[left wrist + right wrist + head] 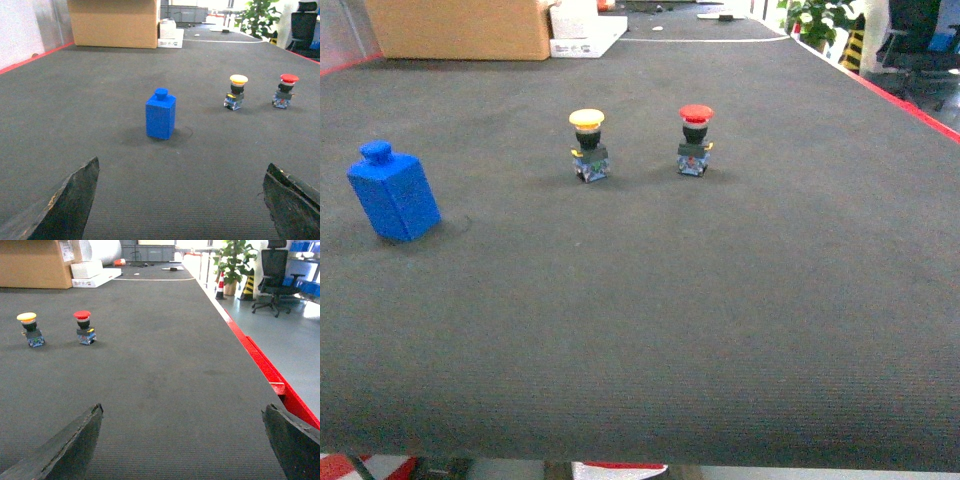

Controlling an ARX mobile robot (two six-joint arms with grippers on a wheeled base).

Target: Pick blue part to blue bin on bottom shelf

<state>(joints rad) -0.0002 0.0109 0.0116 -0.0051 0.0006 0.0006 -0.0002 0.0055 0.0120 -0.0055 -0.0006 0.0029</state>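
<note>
The blue part [392, 190] is a blue block with a round knob on top, standing on the dark mat at the left of the head view. In the left wrist view the blue part [161, 114] stands ahead of my left gripper [181, 170], well apart from it. That gripper is open with nothing between its fingers [75, 197]. My right gripper [184, 410] is open too, over bare mat, with its fingers [287, 440] wide apart. Neither gripper shows in the head view. Blue bins on a shelf show far off at the top right of the right wrist view.
A yellow-capped push button [588, 145] and a red-capped push button [694, 140] stand mid-mat. A cardboard box [460, 28] and a white box [585, 35] sit at the far end. The mat's red edge [260, 360] runs along the right, with floor beyond.
</note>
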